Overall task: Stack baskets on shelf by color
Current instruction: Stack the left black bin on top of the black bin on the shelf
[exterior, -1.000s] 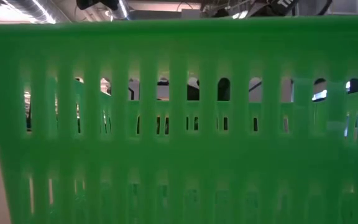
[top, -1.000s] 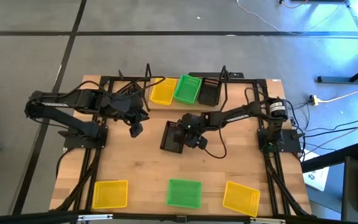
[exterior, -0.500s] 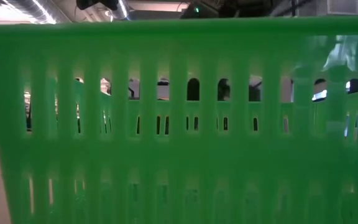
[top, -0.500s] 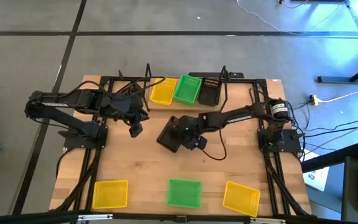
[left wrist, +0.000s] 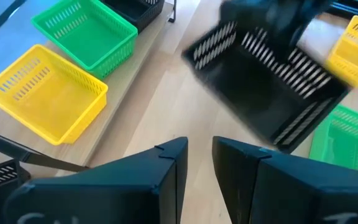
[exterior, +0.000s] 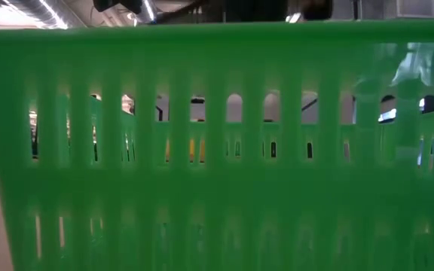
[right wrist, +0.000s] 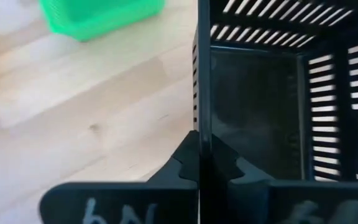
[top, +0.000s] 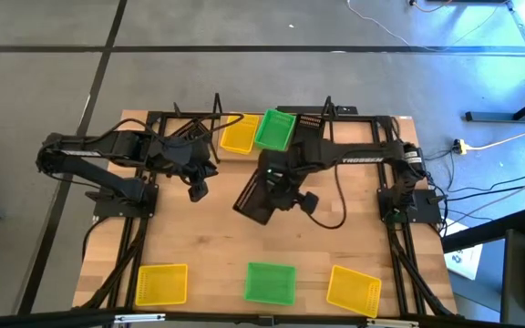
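Note:
My right gripper (top: 283,185) is over the table's middle, shut on a black mesh basket (top: 257,197) that is lifted and tilted. That basket shows blurred in the left wrist view (left wrist: 266,93). My left gripper (top: 196,188) waits left of it, its fingers (left wrist: 199,152) a narrow gap apart and holding nothing. On the shelf (top: 328,111) at the far edge a yellow basket (top: 238,136), a green basket (top: 273,129) and a black basket (top: 308,132) stand side by side. My right gripper pinches one side wall of the black basket at its rim (right wrist: 199,124), one finger inside and one outside. The fingers come from above, slanting down. The basket hangs tilted below them, clear of the table.
Along the near edge lie a yellow basket (top: 162,284), a green basket (top: 270,282) and another yellow basket (top: 354,290). The green one's wall (exterior: 217,150) fills the low view. Bare wood lies between the near row and the shelf.
My right gripper has shut on the black basket and risen. The black basket has come up off the table, turned about and tipped onto a slant.

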`<state>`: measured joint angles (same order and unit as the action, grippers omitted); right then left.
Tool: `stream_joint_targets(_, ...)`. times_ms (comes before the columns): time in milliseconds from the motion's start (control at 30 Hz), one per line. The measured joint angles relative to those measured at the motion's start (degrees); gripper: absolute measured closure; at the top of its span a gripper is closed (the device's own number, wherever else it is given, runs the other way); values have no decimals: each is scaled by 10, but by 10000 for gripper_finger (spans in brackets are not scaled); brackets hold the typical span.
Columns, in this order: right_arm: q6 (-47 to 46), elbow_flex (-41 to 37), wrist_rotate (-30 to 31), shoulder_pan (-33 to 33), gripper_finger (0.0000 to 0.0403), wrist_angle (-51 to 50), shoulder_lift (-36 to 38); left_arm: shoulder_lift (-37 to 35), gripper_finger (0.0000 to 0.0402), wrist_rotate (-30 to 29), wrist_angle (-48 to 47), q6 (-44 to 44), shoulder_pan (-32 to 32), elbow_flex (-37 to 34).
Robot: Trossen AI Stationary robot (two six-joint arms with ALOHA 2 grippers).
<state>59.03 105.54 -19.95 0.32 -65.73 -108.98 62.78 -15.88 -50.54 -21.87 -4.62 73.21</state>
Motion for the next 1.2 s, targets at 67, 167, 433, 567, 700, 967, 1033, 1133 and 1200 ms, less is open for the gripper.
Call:
stream_joint_targets(67,-2,38,-1,0,402,-48,0,0,335,0,0,0,0,0)
stream_joint_targets(167,-2,78,11,-2,403,-111,0,0,335,0,0,1,0,0)
stream_joint_targets(433,-26,118,83,-6,403,-248,2,0,335,0,0,1,0,0)
stream_joint_targets(567,-60,104,113,-18,403,-244,9,0,335,-8,0,1,0,0)
stream_joint_targets(700,-76,75,129,-35,403,-243,40,0,335,-39,0,1,0,0)
stream_joint_targets(967,17,-64,199,-86,403,-218,161,0,335,-107,1,1,0,0)
stream_joint_targets(1033,68,-99,229,-109,403,-160,180,0,335,-115,1,1,0,0)
stream_joint_targets(1133,104,-145,225,-157,403,-91,189,0,335,-116,3,-1,1,0)
stream_joint_targets(1200,117,-169,216,-188,403,-76,187,0,335,-116,6,-1,4,0)
